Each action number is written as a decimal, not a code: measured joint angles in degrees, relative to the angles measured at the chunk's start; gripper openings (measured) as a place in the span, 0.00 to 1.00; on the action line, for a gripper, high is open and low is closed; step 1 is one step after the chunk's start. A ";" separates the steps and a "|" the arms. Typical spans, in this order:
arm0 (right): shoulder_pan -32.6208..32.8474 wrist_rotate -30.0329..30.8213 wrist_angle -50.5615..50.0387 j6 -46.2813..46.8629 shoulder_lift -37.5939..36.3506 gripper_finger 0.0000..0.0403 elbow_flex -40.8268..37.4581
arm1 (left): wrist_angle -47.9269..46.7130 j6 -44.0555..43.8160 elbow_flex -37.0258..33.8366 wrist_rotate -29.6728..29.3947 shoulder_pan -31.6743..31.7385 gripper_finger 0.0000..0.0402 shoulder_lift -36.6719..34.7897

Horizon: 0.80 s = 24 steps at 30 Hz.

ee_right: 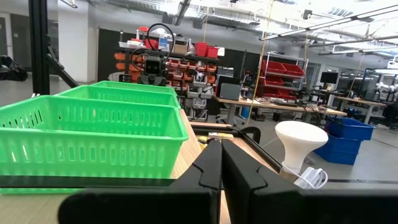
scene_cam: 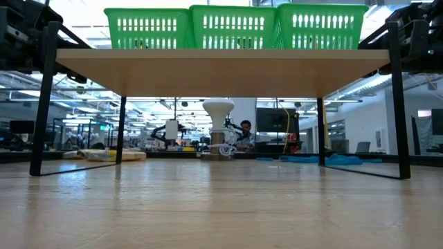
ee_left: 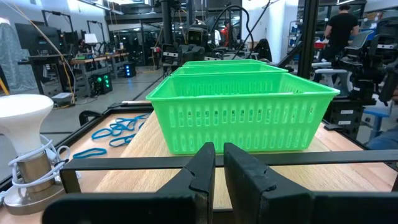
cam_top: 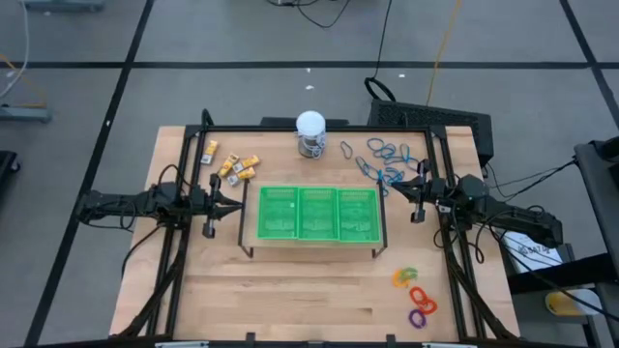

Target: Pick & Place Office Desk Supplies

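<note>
Wooden surface [cam_top: 290, 280] carried the green tray [cam_top: 317, 213] centrally; both tools, left tool [cam_top: 235, 203] and right tool [cam_top: 392, 188], flanked it, the right one's fingers pressed together, the left's slightly apart, both empty. Blue loops [cam_top: 387, 155] lay behind the tray; opening first seemed wise.

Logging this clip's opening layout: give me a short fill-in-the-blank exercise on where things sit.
1. The green tray has ____ compartments.
2. The blue loops lie nearest the ____ gripper.
3. The yellow-and-white blocks lie nearest the ____ gripper.
4. The right gripper's fingers are ____, holding nothing.

Missing words: three; right; left; shut
</note>
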 joint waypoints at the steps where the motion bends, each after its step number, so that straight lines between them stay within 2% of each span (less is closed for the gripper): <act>1: 0.02 0.02 0.00 0.00 -0.02 0.00 0.00 | 0.01 0.02 0.00 0.01 0.01 0.11 -0.02; 12: 0.02 0.02 0.24 0.00 0.00 0.00 0.00 | 0.00 0.00 0.00 0.00 0.00 0.11 0.00; 16: 0.03 -0.01 4.90 0.87 0.00 0.00 0.00 | -0.02 -0.01 0.00 0.00 0.01 0.11 0.00; 24: 0.24 -0.01 16.02 17.56 -0.03 0.00 0.00 | -0.01 -0.01 0.00 0.02 -0.01 0.11 0.00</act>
